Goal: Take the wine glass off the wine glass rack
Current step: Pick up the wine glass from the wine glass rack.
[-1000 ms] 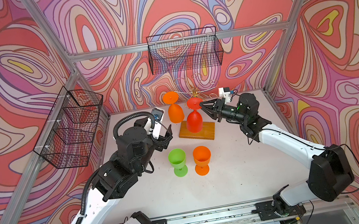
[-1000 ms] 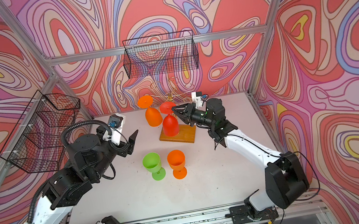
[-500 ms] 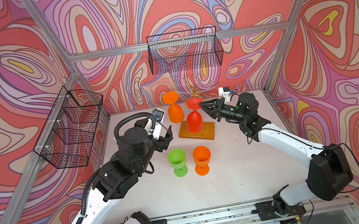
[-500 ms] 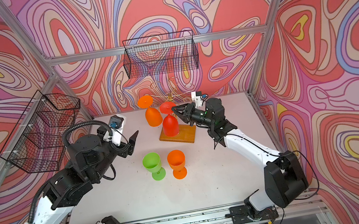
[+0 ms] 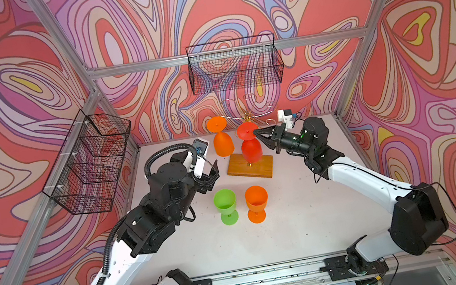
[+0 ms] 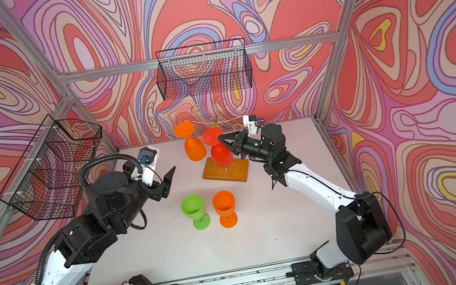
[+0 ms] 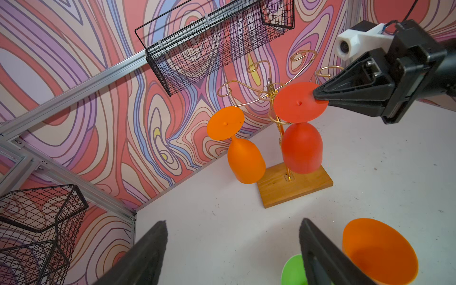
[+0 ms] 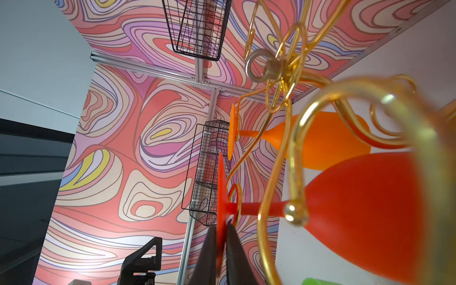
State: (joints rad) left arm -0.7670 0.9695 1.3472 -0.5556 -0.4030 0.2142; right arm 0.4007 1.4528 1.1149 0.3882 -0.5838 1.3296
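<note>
Wine glass (image 5: pixel 251 150), red: hanging upside down from a curled arm of the wine glass rack (image 5: pixel 262 169), its bowl sitting just above the wooden base and its round foot uppermost. Right arm (image 5: pixel 363 180) is reaching from the front right across the tabletop (image 5: pixel 295 225), with its wrist lying about level and pointing at that foot. The right end effector (image 5: pixel 254 132) is pinching the foot's rim, both fingertips (image 8: pixel 209 246) pressing tight on the thin disc. Left arm (image 5: pixel 146 224) is bending at the elbow over the left side. The left end effector (image 6: pixel 171 174) is gaping wide, gripping nothing and facing the rack. Orange wine glass (image 5: pixel 223 147) is hanging inverted just beside the red one. Green glass (image 5: pixel 225 201) and orange glass (image 5: pixel 256 197) are standing upright side by side. Back basket (image 5: pixel 234 64) and side basket (image 5: pixel 91 165), both black wire, are hanging on the walls.
</note>
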